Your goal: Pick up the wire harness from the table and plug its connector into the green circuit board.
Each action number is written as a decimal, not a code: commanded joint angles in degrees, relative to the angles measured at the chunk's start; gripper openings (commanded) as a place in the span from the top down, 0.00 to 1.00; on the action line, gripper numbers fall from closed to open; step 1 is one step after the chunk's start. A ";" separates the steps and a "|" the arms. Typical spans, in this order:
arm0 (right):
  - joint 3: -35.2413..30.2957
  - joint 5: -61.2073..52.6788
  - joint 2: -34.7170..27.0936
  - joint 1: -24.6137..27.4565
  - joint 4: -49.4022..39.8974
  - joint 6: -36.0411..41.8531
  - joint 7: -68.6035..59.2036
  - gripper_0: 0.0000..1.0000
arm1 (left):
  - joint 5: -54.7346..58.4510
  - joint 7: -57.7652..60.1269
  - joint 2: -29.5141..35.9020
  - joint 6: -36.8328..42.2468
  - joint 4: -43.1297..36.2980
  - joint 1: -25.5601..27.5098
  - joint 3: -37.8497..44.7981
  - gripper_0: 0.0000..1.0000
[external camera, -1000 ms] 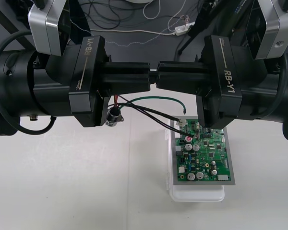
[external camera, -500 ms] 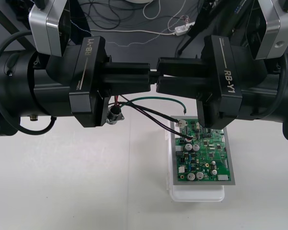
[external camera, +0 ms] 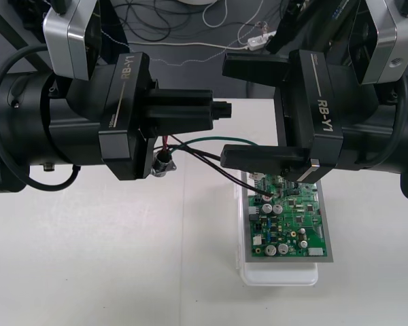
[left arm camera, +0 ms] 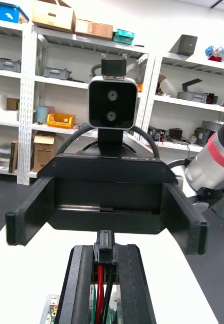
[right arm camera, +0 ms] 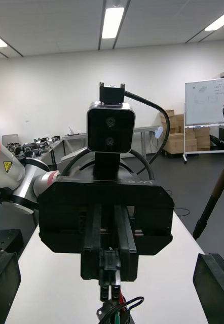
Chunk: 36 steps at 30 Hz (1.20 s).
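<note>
My left gripper point(external camera: 214, 109) is held above the table, shut on the harness's small black plug point(external camera: 222, 109), which sticks out at the fingertips. In the left wrist view the plug point(left arm camera: 104, 250) sits between my fingers with red, green and black wires point(left arm camera: 103, 288) running back. The wires point(external camera: 211, 141) hang under the gripper, and the metal socket point(external camera: 163, 164) dangles below it. My right gripper point(external camera: 248, 112) faces the plug, open, with its fingers point(right arm camera: 216, 283) wide apart on either side of it. The green circuit board point(external camera: 289, 221) lies on its white base point(external camera: 279, 275) below the right gripper.
Both arms crowd the space above the table's far half. Dark floor with cables point(external camera: 170, 27) runs beyond the far edge. Bare table point(external camera: 109, 258) stretches left of the board and toward the near edge.
My right gripper was shut at the plug tip and has spread its fingers wide, letting go. The left gripper keeps the plug and has hardly moved.
</note>
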 commanded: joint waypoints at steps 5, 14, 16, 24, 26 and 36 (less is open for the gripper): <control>-0.98 -0.30 -3.41 -1.82 -1.41 -1.69 -2.26 0.00 | 2.22 -11.30 1.98 -3.13 6.89 -1.52 -0.89 1.00; -4.24 -0.39 -11.93 -2.08 -0.79 -10.21 -3.93 0.00 | 6.70 -20.44 -1.36 -14.03 19.20 -1.00 -0.80 1.00; -4.32 -0.30 -13.43 -2.17 -0.79 -11.88 -4.20 0.00 | 7.05 -22.02 -2.15 -16.14 21.39 -0.82 -0.80 1.00; -4.24 0.31 -21.43 -2.43 0.17 -17.16 -5.43 0.00 | 7.58 -24.93 -6.20 -24.49 30.80 0.94 -0.80 1.00; -4.24 1.37 -23.18 -2.70 0.44 -18.30 -5.43 0.00 | 7.49 -25.98 -7.16 -25.90 32.56 1.38 -0.80 1.00; -4.24 10.77 -32.32 -3.84 -0.18 -25.24 -6.48 0.00 | 4.42 -36.70 -12.96 -33.19 43.63 1.99 -0.80 1.00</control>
